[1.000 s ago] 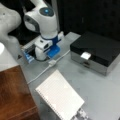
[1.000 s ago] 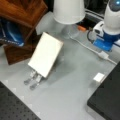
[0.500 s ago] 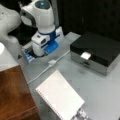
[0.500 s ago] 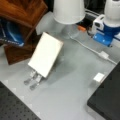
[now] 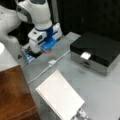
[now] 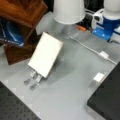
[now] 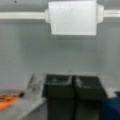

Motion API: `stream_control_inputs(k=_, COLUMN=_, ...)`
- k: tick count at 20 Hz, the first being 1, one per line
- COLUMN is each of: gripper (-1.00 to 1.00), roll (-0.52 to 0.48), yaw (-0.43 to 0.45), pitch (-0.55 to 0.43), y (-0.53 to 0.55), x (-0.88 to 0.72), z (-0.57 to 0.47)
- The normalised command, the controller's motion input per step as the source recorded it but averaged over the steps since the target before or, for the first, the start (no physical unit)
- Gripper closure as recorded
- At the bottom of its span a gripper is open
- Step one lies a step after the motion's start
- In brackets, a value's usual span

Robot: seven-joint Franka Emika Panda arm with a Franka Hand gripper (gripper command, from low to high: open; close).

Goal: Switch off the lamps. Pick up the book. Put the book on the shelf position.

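The white book (image 5: 60, 97) (image 6: 45, 57) leans tilted on a small silver stand (image 6: 32, 80) in both front views. Beside it stands the dark reddish-brown wooden shelf (image 5: 12, 95) (image 6: 20, 11). A white lamp shade (image 6: 68, 10) rises at a front view's top; I cannot tell whether it is lit. Its white cable carries an inline switch (image 5: 51, 62) (image 6: 103, 54) (image 7: 72, 17). My gripper (image 5: 37, 51) (image 7: 72, 82) hovers above the table behind that switch, fingers shut together and empty, far from the book.
A black-topped silver box (image 5: 97, 50) (image 6: 107, 100) with a small white tag (image 5: 85, 55) stands at a front view's right. A blue book (image 6: 10, 32) lies under the shelf top. An orange piece (image 6: 81, 28) sits near the lamp base.
The arm and gripper have risen slightly from the table near the cable. The book and switch have not moved.
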Motion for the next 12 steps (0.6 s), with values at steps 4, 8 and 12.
stream_control_inputs(k=4, gripper=-1.0, roll=0.027, yaw=0.038, pitch=0.071, y=-0.03, x=0.03, z=0.08)
stream_control_inputs(k=8, gripper=-1.0, roll=0.006, yaw=0.037, pitch=0.111, y=-0.06, x=0.06, z=0.17)
stream_control_inputs(k=12, gripper=-1.0, roll=-0.023, yaw=0.069, pitch=0.125, y=-0.1, x=0.12, z=0.19)
